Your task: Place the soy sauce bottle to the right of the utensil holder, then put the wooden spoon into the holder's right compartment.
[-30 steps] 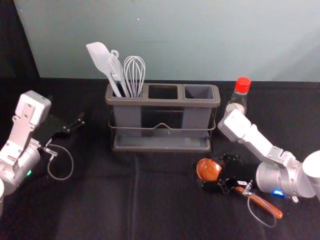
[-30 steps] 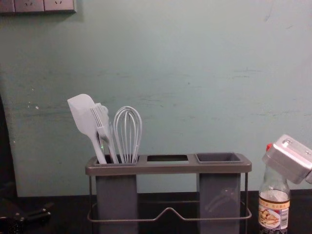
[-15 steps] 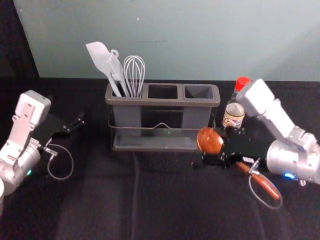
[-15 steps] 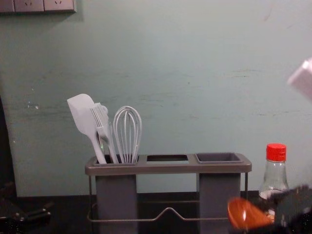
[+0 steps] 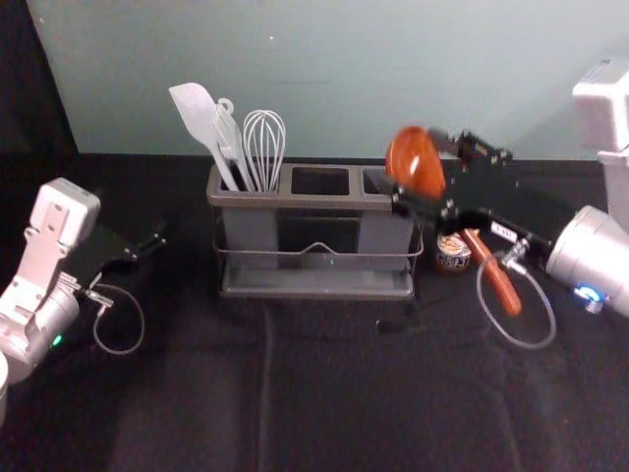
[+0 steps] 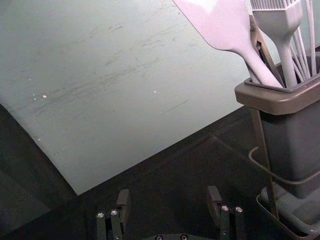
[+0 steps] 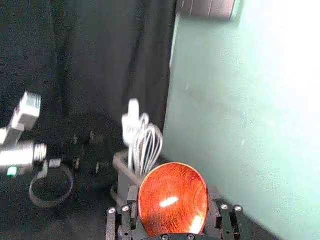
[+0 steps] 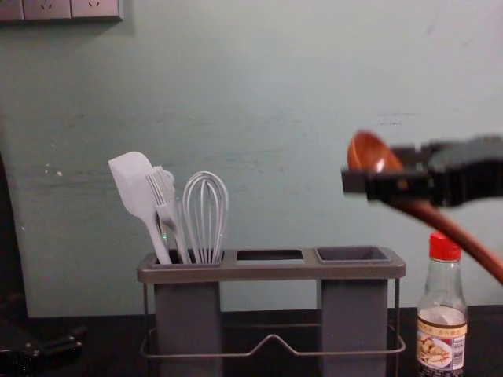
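The right pincer (image 5: 437,171) was clamped on the spoon (image 8: 369,153) near its bowl, above and right of the holder (image 8: 275,272), the handle slanting down beneath the arm. The wood looked light, stiff and hardly fragile, though its glossy, rounded finish might slip or roll. A grip at the neck seemed sound, but the handle needed swinging upright over the right compartment (image 8: 354,254). The bottle (image 8: 444,334) stood right of the holder. The left pincer (image 6: 169,192) was parked left, fingers apart.
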You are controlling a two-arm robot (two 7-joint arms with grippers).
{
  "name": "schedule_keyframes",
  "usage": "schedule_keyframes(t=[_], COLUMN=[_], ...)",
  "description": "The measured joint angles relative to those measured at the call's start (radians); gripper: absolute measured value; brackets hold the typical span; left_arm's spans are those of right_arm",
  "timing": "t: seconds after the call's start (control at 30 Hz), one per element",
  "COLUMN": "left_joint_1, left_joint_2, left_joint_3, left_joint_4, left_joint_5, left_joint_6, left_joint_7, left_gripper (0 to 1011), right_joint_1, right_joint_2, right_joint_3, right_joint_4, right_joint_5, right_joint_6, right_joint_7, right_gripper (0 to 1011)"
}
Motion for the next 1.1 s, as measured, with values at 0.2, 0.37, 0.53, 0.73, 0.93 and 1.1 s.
schedule_keyframes(t=[0.2, 0.37, 0.53, 0.73, 0.93, 1.1], left_joint_1=[0.0, 0.0, 0.0, 0.0, 0.0, 0.0], left_joint_2=[0.0, 0.0, 0.0, 0.0, 0.0, 0.0], left_joint_3=[0.0, 0.0, 0.0, 0.0, 0.0, 0.0], left_joint_4=[0.0, 0.0, 0.0, 0.0, 0.0, 0.0], left_joint_5=[0.0, 0.0, 0.0, 0.0, 0.0, 0.0], left_joint_6=[0.0, 0.0, 0.0, 0.0, 0.0, 0.0], left_joint_7=[0.0, 0.0, 0.0, 0.0, 0.0, 0.0], left_gripper=[1005, 1005, 1005, 1005, 1005, 1005], right_joint_1=[0.021, 0.066, 0.097, 0.128, 0.172, 0.205], right_joint_2=[-0.05, -0.118, -0.172, -0.227, -0.289, -0.32], right_joint_3=[0.0, -0.01, -0.019, -0.032, -0.05, -0.061], right_joint_4=[0.017, 0.079, 0.129, 0.181, 0.252, 0.304], right_joint_5=[0.013, 0.02, 0.016, 0.002, -0.018, -0.041], right_joint_6=[-0.059, -0.128, -0.176, -0.241, -0.304, -0.329], right_joint_7=[-0.041, -0.076, -0.101, -0.111, -0.112, -0.113], right_gripper=[835, 835, 835, 835, 835, 835])
